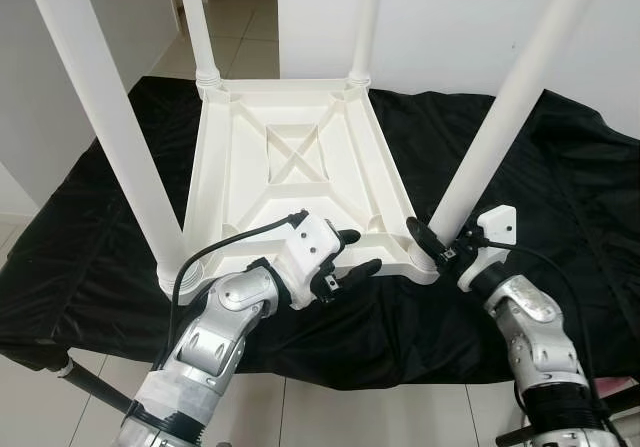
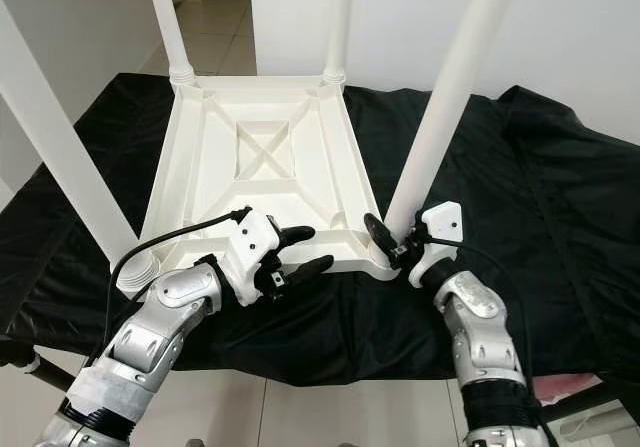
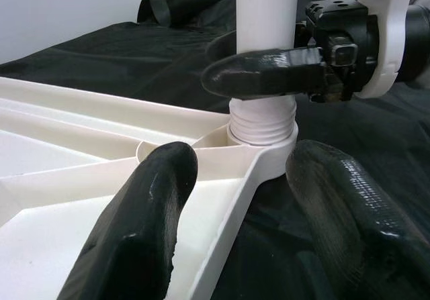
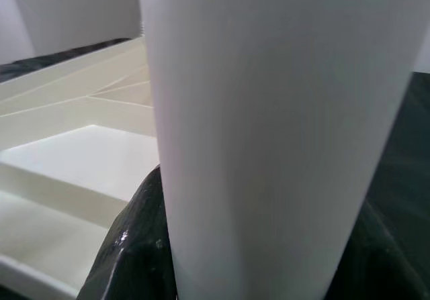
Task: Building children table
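The white plastic table top (image 1: 300, 167) lies upside down on a black cloth (image 1: 560, 197), in the middle of the frame, with its ribbed underside facing up. All 4 legs already stand in the corner sockets: 2 at the far corners in the upper part of the frame, 1 at the near left corner (image 1: 110, 127), and the near right leg (image 1: 505, 107) that I am working on.

My right gripper (image 1: 432, 241) is closed around the near right leg just above its socket, low and right of the middle; in the right wrist view the leg sits between my 2 black fingers (image 4: 131, 246). My left gripper (image 1: 352, 253) is wide, holding nothing, and it hovers over the near edge of the table top, just beside that same corner.

In the left wrist view some thread (image 3: 263, 120) shows above the socket, so I judge this last leg is not fully screwed in. What remains, I think, is to tighten it and then turn the table upright.
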### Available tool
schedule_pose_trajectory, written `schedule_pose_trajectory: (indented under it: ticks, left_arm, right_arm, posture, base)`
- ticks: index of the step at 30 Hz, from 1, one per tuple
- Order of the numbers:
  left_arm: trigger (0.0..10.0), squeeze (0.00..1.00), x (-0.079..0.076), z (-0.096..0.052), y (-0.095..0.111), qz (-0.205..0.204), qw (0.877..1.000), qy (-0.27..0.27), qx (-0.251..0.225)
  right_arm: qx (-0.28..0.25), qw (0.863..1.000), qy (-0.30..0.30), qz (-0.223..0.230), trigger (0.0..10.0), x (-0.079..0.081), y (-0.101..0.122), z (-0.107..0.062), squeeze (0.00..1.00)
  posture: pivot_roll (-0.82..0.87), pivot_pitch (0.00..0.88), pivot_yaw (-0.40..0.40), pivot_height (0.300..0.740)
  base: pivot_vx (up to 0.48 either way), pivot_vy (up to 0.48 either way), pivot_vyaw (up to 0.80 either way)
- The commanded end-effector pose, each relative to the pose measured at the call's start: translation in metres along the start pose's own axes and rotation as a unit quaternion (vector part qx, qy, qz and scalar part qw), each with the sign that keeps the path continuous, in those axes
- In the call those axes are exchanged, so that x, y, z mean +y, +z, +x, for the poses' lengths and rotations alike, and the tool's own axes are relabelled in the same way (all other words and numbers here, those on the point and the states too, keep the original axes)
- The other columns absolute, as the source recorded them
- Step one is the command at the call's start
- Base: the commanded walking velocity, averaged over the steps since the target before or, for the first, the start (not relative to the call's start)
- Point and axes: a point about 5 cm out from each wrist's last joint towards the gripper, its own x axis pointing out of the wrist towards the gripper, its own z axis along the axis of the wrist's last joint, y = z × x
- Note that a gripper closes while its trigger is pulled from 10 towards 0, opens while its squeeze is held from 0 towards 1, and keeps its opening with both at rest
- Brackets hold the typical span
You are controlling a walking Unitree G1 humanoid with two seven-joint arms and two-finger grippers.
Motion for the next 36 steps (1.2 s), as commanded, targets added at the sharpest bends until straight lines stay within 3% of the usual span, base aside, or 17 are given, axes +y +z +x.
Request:
schedule_pose_trajectory:
  ticks: [1, 6, 8, 10, 12, 14, 15, 16, 17, 19, 21, 32, 33, 36]
  left_arm:
    - [10.0, 0.0, 0.002, -0.001, -0.002, 0.001, 1.0, 0.006, 0.004]
    - [10.0, 0.0, 0.001, -0.001, -0.003, -0.007, 1.0, 0.017, 0.002]
    - [10.0, 0.0, 0.001, -0.001, -0.003, -0.007, 1.0, 0.017, 0.002]
    - [10.0, 0.0, 0.002, 0.0, -0.002, -0.008, 1.0, 0.018, 0.0]
    - [10.0, 0.0, 0.002, 0.0, -0.002, -0.008, 1.0, 0.018, 0.0]
    - [10.0, 0.0, 0.003, 0.0, -0.002, -0.007, 1.0, 0.019, 0.0]
    - [10.0, 0.0, 0.003, 0.0, -0.002, -0.006, 1.0, 0.022, 0.001]
    - [10.0, 0.0, 0.003, 0.0, -0.002, -0.006, 1.0, 0.022, 0.001]
    - [10.0, 0.0, 0.004, 0.001, -0.002, -0.008, 1.0, 0.025, -0.001]
    - [10.0, 0.0, 0.004, 0.002, -0.001, -0.013, 1.0, 0.028, -0.005]
    - [10.0, 0.0, 0.003, 0.003, -0.001, -0.014, 1.0, 0.025, -0.006]
    - [10.0, 0.0, 0.004, 0.003, 0.0, -0.009, 1.0, 0.025, -0.006]
    - [10.0, 0.0, 0.002, 0.004, 0.0, -0.009, 1.0, 0.025, -0.007]
    - [10.0, 0.0, 0.0, 0.005, 0.0, -0.01, 1.0, 0.024, -0.009]
  right_arm:
    - [0.021, 0.999, -0.034, 0.003, 10.0, 0.0, -0.007, -0.003, 0.0]
    - [0.03, 0.991, -0.127, 0.041, 10.0, 0.009, -0.01, -0.006, 0.0]
    - [0.03, 0.991, -0.127, 0.041, 10.0, 0.009, -0.01, -0.006, 0.0]
    - [0.038, 0.981, -0.185, 0.055, 10.0, 0.019, -0.011, -0.005, 0.0]
    - [0.038, 0.981, -0.185, 0.055, 10.0, 0.019, -0.011, -0.005, 0.0]
    - [0.041, 0.973, -0.22, 0.063, 10.0, 0.024, -0.012, -0.004, 0.0]
    - [0.045, 0.962, -0.26, 0.073, 10.0, 0.03, -0.013, -0.003, 0.0]
    - [0.045, 0.962, -0.26, 0.073, 10.0, 0.03, -0.013, -0.003, 0.0]
    - [0.048, 0.951, -0.291, 0.089, 10.0, 0.037, -0.015, 0.0, 0.0]
    - [0.035, 0.952, -0.282, 0.11, 10.0, 0.052, -0.012, 0.008, 0.0]
    - [0.022, 0.957, -0.264, 0.116, 10.0, 0.057, -0.006, 0.011, 0.0]
    - [0.034, 0.951, -0.282, 0.118, 10.0, 0.056, -0.006, 0.009, 0.0]
    - [0.029, 0.953, -0.279, 0.115, 10.0, 0.054, -0.005, 0.011, 1.0]
    - [0.021, 0.957, -0.27, 0.105, 10.0, 0.049, -0.004, 0.012, 1.0]
  posture:
    - [-0.05, 0.0, -0.02, 0.74]
    - [-0.05, 0.0, -0.025, 0.74]
    - [-0.05, 0.0, -0.025, 0.74]
    - [-0.05, 0.0, -0.031, 0.74]
    - [-0.05, 0.0, -0.031, 0.74]
    - [-0.05, 0.0, -0.036, 0.74]
    - [-0.05, 0.0, -0.041, 0.74]
    - [-0.05, 0.0, -0.041, 0.74]
    - [-0.05, 0.0, -0.045, 0.74]
    - [-0.05, 0.0, -0.039, 0.74]
    - [-0.05, 0.0, -0.039, 0.74]
    - [-0.04, 0.0, -0.042, 0.74]
    - [-0.04, 0.0, -0.044, 0.74]
    - [-0.04, 0.0, -0.046, 0.74]
  base:
    - [0.0, 0.0, 0.0]
    - [0.0, 0.0, 0.0]
    - [0.0, 0.0, 0.0]
    - [0.0, 0.0, 0.0]
    - [0.0, 0.0, 0.0]
    - [0.0, 0.0, 0.0]
    - [0.0, 0.0, 0.0]
    - [0.0, 0.0, 0.0]
    - [0.0, 0.0, 0.0]
    - [0.0, 0.0, 0.0]
    - [0.0, 0.0, 0.0]
    - [0.0, 0.0, 0.0]
    - [0.0, 0.0, 0.0]
    - [0.0, 0.0, 0.0]
